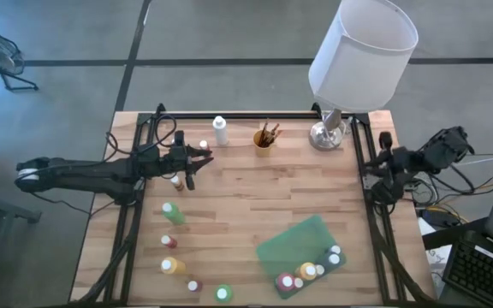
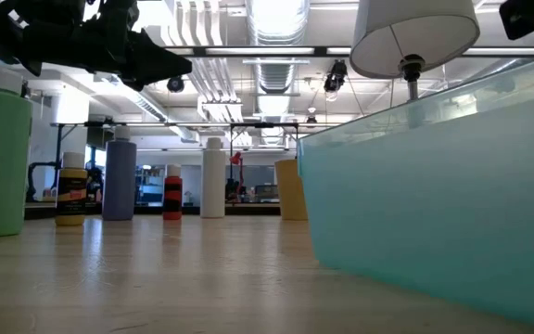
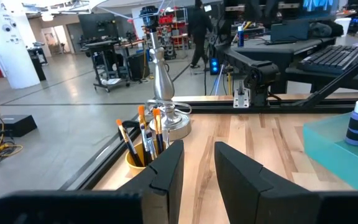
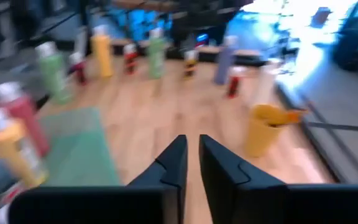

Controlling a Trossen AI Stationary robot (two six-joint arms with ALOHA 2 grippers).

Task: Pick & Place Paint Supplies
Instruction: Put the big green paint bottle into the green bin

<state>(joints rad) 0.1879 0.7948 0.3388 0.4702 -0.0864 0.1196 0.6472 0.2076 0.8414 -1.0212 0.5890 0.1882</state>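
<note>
Several paint bottles stand upright on the table's left half, among them a green one, a yellow one and a white one. More bottles stand along the near edge of the green tray. A yellow cup near the far edge holds brushes. My left gripper hovers level above the table's left half, open, nothing between its fingers. My right gripper is drawn back at the right edge, shut and empty.
A white-shaded lamp stands on its silver base at the far right corner. Bare wood lies between the left-hand bottles and the tray. Black frame rails run along the table's sides.
</note>
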